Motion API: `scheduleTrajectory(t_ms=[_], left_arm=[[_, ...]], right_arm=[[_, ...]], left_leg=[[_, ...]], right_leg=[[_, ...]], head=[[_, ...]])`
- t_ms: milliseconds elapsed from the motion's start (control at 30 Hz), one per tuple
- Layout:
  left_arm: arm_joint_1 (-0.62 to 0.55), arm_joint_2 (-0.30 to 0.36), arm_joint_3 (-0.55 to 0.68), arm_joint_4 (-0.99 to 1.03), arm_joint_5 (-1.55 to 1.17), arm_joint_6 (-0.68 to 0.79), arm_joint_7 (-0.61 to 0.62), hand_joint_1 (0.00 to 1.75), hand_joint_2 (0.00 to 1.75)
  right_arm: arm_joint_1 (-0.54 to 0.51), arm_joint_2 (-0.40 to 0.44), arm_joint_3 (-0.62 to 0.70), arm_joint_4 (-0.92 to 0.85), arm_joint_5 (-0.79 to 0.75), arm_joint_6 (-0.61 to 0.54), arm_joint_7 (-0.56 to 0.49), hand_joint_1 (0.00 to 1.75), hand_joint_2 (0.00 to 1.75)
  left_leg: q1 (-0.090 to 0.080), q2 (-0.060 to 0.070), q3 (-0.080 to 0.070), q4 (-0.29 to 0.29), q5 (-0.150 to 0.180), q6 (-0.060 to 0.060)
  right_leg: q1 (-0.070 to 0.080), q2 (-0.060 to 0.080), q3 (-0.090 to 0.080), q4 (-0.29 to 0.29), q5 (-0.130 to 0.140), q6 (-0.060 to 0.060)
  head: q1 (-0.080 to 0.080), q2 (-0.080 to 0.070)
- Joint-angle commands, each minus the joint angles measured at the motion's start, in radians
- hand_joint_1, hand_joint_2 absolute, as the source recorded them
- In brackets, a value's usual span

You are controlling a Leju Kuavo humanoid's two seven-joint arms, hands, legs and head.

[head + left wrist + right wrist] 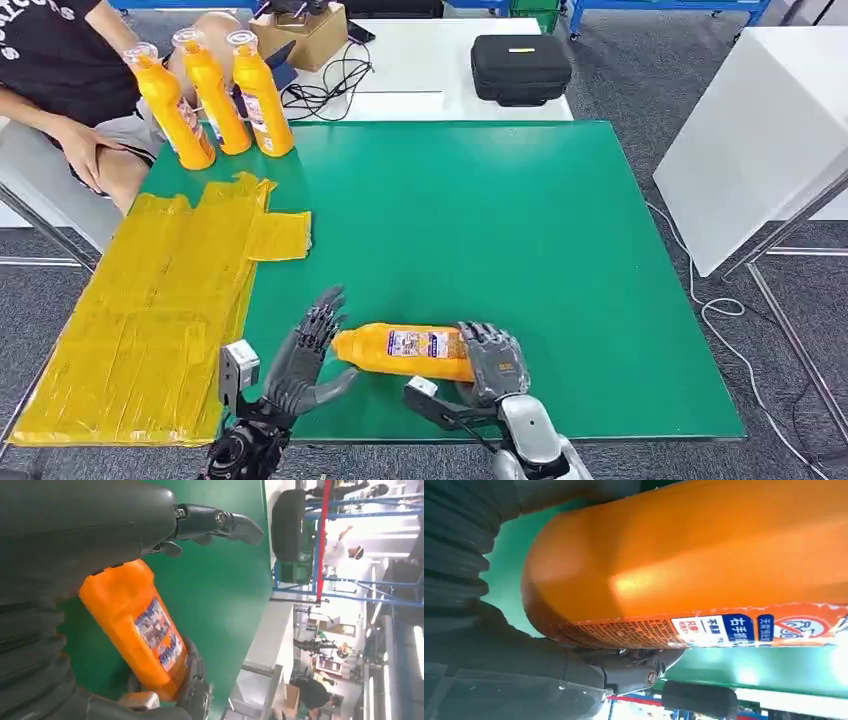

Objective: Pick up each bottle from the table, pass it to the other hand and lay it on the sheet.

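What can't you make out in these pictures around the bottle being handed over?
- Held bottle: its base, head view, hidden by the right robot hand.
- Its neck tip, head view, hidden behind the left robot hand.
- Label print, left wrist view, blurred.
- Person, head view, cut off by the edge.

bottle label: Chinese txt, "右手" legible | red no-symbol | rest too blurred

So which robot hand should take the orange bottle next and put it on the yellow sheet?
Probably the left hand. Its fingers are spread right at the neck end of the bottle, which the right hand grips by its base. The yellow sheet lies on the left hand's side.
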Motion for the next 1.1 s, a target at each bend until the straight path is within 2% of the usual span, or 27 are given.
scheduleTrajectory(t_ms=[33, 333, 467, 567, 700, 733, 867, 1100], left_arm=[[-0.004, 0.024, -0.037, 0.027, -0.009, 0.002, -0.022, 0.00, 1.75], [-0.006, 0.022, -0.038, 0.026, -0.009, 0.001, -0.021, 0.00, 1.75], [0.001, 0.029, -0.055, -0.010, -0.028, 0.023, -0.017, 0.00, 1.75], [0.054, 0.054, -0.060, -0.151, -0.076, 0.127, 0.045, 0.00, 1.75], [0.137, 0.064, -0.029, -0.320, -0.015, 0.157, 0.096, 0.00, 1.75], [0.156, 0.061, -0.017, -0.348, 0.029, 0.164, 0.153, 0.00, 1.75], [0.171, 0.073, -0.065, -0.408, 0.055, 0.203, 0.162, 0.00, 1.75], [0.103, 0.067, -0.166, -0.384, 0.089, 0.240, 0.184, 0.00, 1.75]], right_arm=[[0.035, -0.008, -0.096, 0.026, -0.043, -0.053, -0.032, 1.75, 1.75], [0.036, -0.008, -0.096, 0.027, -0.043, -0.053, -0.032, 1.75, 1.75], [0.076, -0.003, -0.150, -0.010, -0.115, -0.173, -0.059, 1.75, 1.75], [0.140, 0.009, -0.218, -0.078, -0.258, -0.296, -0.138, 1.75, 1.75], [0.162, 0.036, -0.248, -0.138, -0.406, -0.345, -0.249, 1.75, 1.75], [0.155, 0.044, -0.251, -0.142, -0.432, -0.358, -0.265, 1.75, 1.75], [0.134, 0.037, -0.232, -0.126, -0.438, -0.381, -0.266, 1.75, 1.75], [0.095, 0.059, -0.198, -0.131, -0.434, -0.462, -0.297, 1.75, 1.75]], left_leg=[[0.001, -0.002, 0.000, -0.001, -0.001, -0.001], [0.000, -0.001, 0.000, -0.001, 0.000, -0.001], [0.000, -0.001, 0.000, -0.001, 0.000, 0.000], [0.001, -0.002, -0.001, 0.000, -0.001, -0.001], [0.001, 0.002, -0.005, 0.001, -0.002, -0.001], [0.001, 0.003, -0.007, 0.001, -0.002, -0.001], [0.000, 0.001, -0.008, 0.001, -0.001, -0.001], [0.000, 0.000, -0.010, 0.000, 0.000, -0.001]], right_leg=[[0.001, -0.003, 0.002, -0.002, -0.001, 0.002], [0.000, -0.002, 0.001, -0.001, 0.000, 0.001], [0.000, -0.002, 0.001, -0.001, 0.000, 0.001], [0.001, -0.004, 0.001, -0.001, -0.001, 0.001], [0.001, 0.001, -0.004, 0.001, -0.001, 0.001], [0.001, 0.002, -0.006, 0.001, -0.001, 0.001], [0.001, 0.000, -0.008, 0.001, -0.001, 0.000], [0.002, -0.001, -0.010, 0.000, 0.000, 0.001]], head=[[0.000, 0.000], [0.000, 0.000], [0.000, 0.000], [0.000, 0.000], [0.000, 0.000], [0.000, 0.000], [0.000, 0.000], [0.000, 0.000]])
